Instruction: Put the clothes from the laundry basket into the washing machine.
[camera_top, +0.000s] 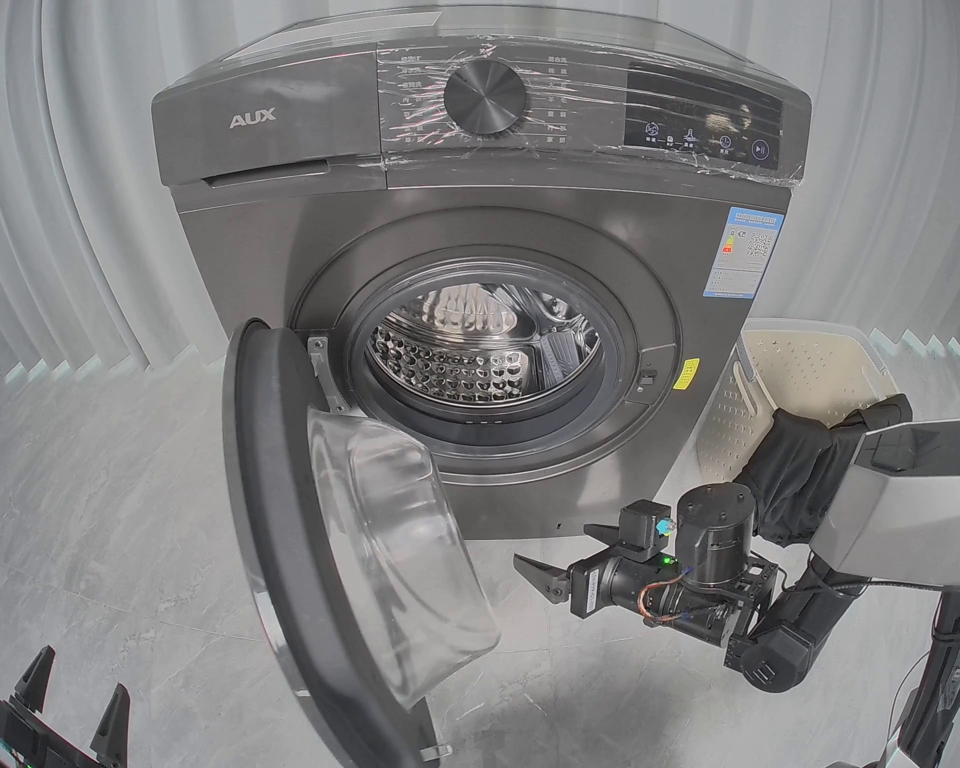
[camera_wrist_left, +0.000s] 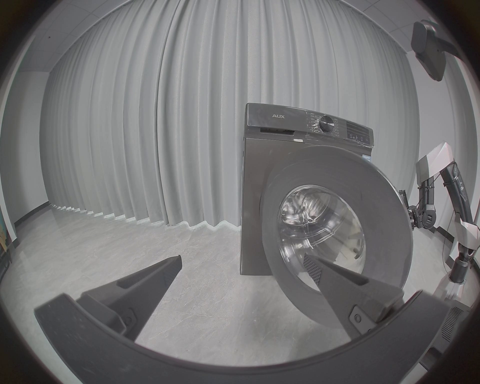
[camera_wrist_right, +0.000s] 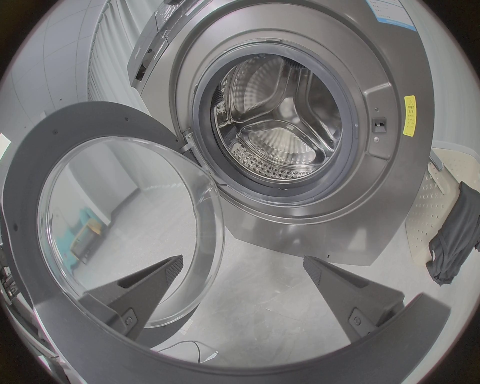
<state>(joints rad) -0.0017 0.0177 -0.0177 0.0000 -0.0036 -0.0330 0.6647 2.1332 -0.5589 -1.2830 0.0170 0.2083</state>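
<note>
We saw the dark clothes (camera_top: 800, 470) draped over the near rim of the laundry basket (camera_top: 810, 365), which stood just beside the washing machine (camera_top: 270, 220) on its right. The machine's door (camera_top: 270, 500) hung wide open to the left, with the steel drum (camera_top: 470, 345) in plain sight. The right gripper (camera_top: 555, 550) sat low before the machine, between door and basket, fingers apart, gripping nothing. The left gripper (camera_top: 78, 690) sat low at far left, outside the door, fingers apart too.

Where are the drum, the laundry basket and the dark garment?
drum (camera_wrist_right: 280, 145), right wrist view, shiny back wall
laundry basket (camera_top: 810, 370), head view, perforated inner wall
dark garment (camera_top: 800, 470), head view, fold over the rim
</note>
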